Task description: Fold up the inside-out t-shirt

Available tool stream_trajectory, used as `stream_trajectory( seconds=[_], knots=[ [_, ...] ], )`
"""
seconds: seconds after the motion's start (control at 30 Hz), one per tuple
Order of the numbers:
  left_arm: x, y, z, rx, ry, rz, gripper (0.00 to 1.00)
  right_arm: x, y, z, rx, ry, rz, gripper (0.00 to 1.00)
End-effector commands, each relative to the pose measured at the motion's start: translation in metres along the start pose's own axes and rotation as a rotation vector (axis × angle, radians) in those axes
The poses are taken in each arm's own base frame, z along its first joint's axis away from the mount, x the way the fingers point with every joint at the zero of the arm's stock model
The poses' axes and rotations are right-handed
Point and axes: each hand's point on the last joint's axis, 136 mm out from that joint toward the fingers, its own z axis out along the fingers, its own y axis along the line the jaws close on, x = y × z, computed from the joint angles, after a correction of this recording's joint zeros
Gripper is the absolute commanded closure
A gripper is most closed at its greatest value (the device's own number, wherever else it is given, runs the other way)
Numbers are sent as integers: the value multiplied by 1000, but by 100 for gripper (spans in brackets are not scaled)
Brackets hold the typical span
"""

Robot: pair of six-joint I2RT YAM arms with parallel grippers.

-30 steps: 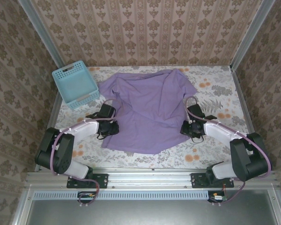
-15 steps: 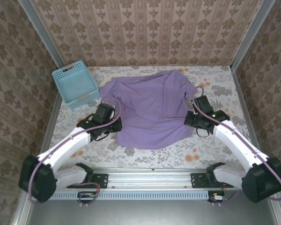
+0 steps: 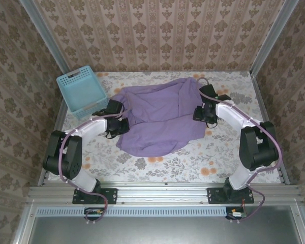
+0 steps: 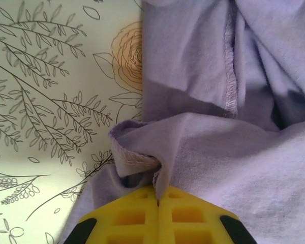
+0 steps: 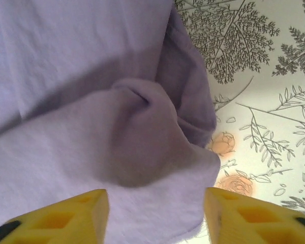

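Top external view: the inside-out t-shirt (image 3: 162,114) lies bunched and creased at the middle of the floral surface (image 3: 193,157), with its far part piled in folds. My left jaws sit at the shirt's left edge. My right jaws sit at its right edge, farther back. A light-blue basket (image 3: 81,93) stands at the far left, just beside the cloth.

Left wrist view: my left jaws are clenched. The yellow fingers (image 4: 127,221) press together on a stitched fold of the shirt, which puckers just beyond their tips.

Right wrist view: my right jaws stand apart and grasp nothing. The yellow fingertips (image 5: 66,216) flank a rumpled lobe of purple cloth, whose edge ends near the right-hand fingertip.
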Motion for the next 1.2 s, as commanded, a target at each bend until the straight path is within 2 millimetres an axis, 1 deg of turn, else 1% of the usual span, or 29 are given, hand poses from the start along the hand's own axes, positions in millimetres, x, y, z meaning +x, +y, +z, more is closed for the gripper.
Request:
stream_trajectory(
  seconds=[0.0,0.07,0.13,0.17,0.23,0.3,0.37,0.4,0.43,0.47,0.53,0.6,0.67,0.73,0.8,0.87,0.93,1.07,1.17],
  knots=[
    [-6,-7,-11,30,-39,34,96,14,7,-27,-34,-70,-70,40],
    [-3,-1,-12,7,-45,41,92,37,9,-30,-43,-69,-101,37],
    [-1,5,-13,-17,-48,46,88,60,9,-27,-49,-44,-102,37],
    [2,10,-14,-35,-48,49,82,69,11,-31,-73,-53,-95,37],
    [7,12,-19,-63,-57,76,67,88,18,-28,-119,-47,-97,37],
    [13,10,-31,-107,-90,136,56,101,31,-24,-171,-68,-112,37],
    [19,5,-43,-149,-124,199,48,109,44,-21,-213,-87,-131,36],
    [22,3,-49,-165,-144,227,45,111,50,-20,-227,-96,-140,36],
    [24,1,-54,-177,-158,251,43,112,51,-18,-223,-99,-141,36],
    [27,-7,-59,-168,-176,290,42,112,51,-16,-207,-104,-136,36],
    [34,-26,-65,-142,-212,387,38,109,43,-13,-158,-117,-103,36],
    [45,-55,-67,-78,-242,507,33,105,32,-17,-114,-155,-58,36],
    [59,-85,-64,-15,-263,625,27,100,22,-25,-97,-205,-16,35],
    [74,-109,-56,30,-250,723,25,99,11,-34,-83,-246,31,33],
    [87,-130,-45,49,-222,814,24,100,2,-40,-80,-271,60,32],
    [100,-147,-29,32,-177,905,23,102,-6,-46,-80,-295,90,31],
    [109,-158,-13,-1,-140,969,23,106,-11,-50,-95,-309,110,30],
    [102,-163,13,-109,-126,986,27,116,-14,-49,-137,-308,134,29],
    [91,-163,20,-174,-159,976,31,121,-17,-48,-146,-304,138,29]
  ],
)
